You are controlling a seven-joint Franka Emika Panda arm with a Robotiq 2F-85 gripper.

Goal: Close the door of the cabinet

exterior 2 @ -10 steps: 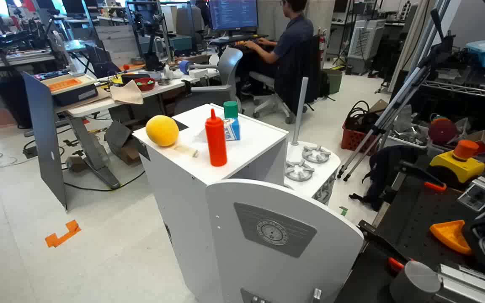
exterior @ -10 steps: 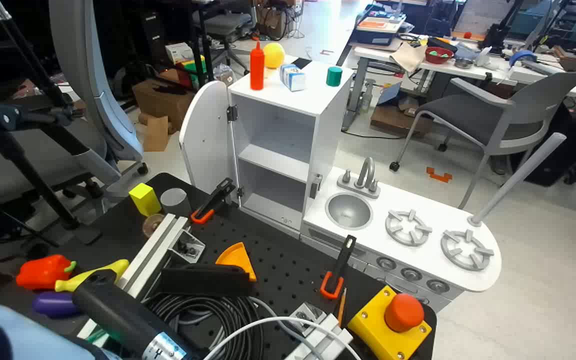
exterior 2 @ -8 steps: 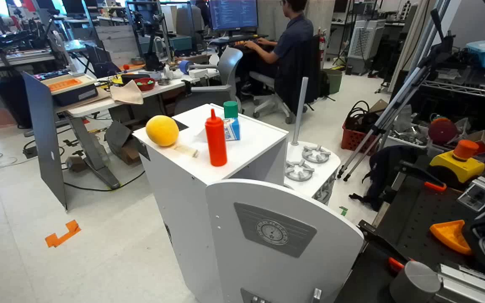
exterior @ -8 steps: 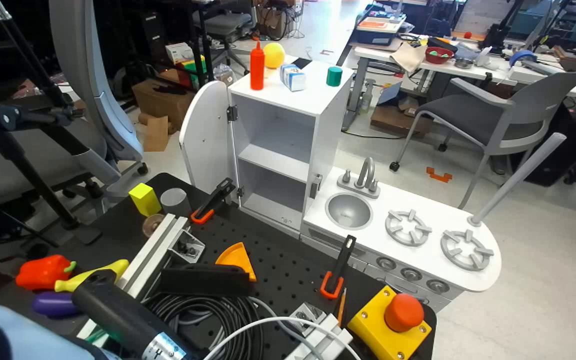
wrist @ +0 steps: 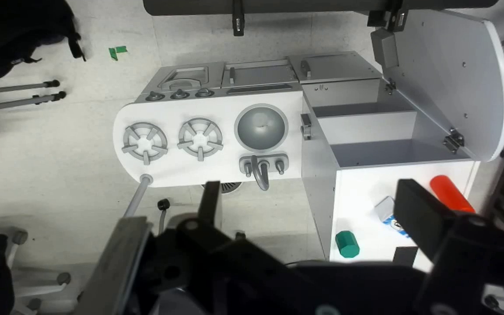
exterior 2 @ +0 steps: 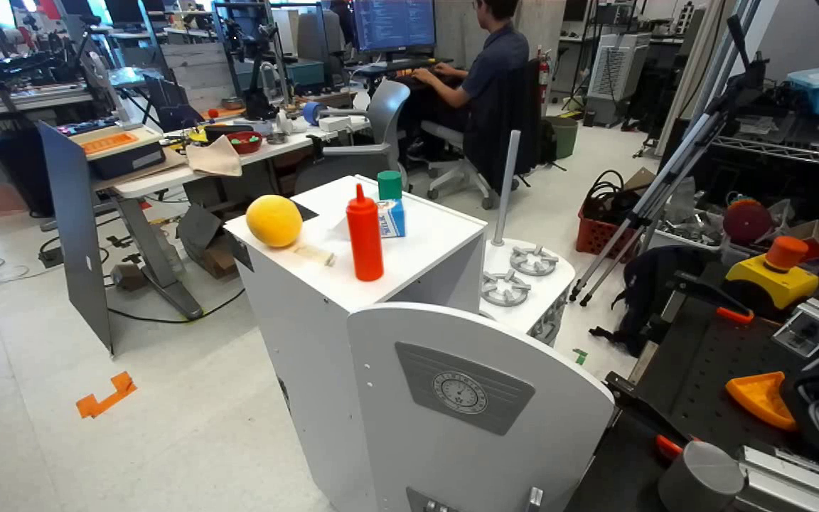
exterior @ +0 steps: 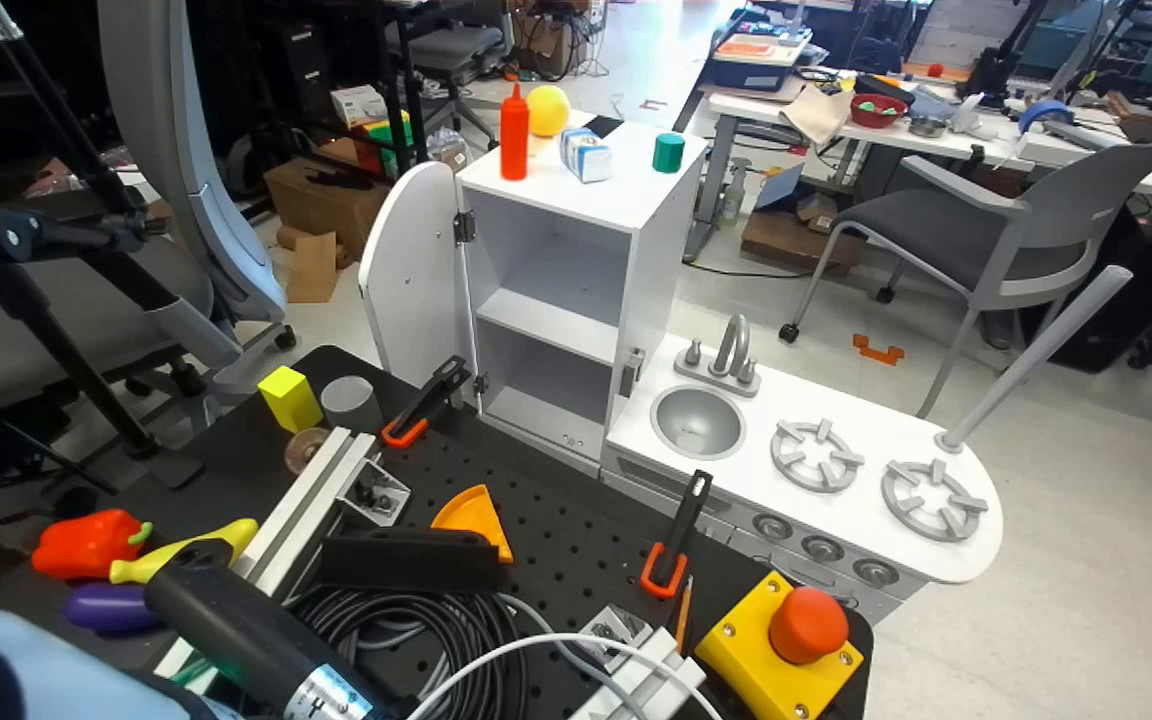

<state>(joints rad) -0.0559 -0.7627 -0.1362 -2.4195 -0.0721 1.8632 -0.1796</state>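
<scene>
Two fingers (wrist: pixel 420 216) stand wide apart on my claw (wrist: pixel 309 192) in the wrist view. Beyond them a bottle (wrist: pixel 452 194) and a green block (wrist: pixel 347 244) top the cabinet (wrist: pixel 320 175), whose door (wrist: pixel 453 78) hangs open toward the view's upper right, well apart from the claw.

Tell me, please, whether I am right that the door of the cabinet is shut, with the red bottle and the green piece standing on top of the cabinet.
Not quite: the door is not shut. The wrist view shows it standing open, baring an inner shelf of the cabinet. The red bottle and the green piece do stand on top, as both exterior views show.
</scene>
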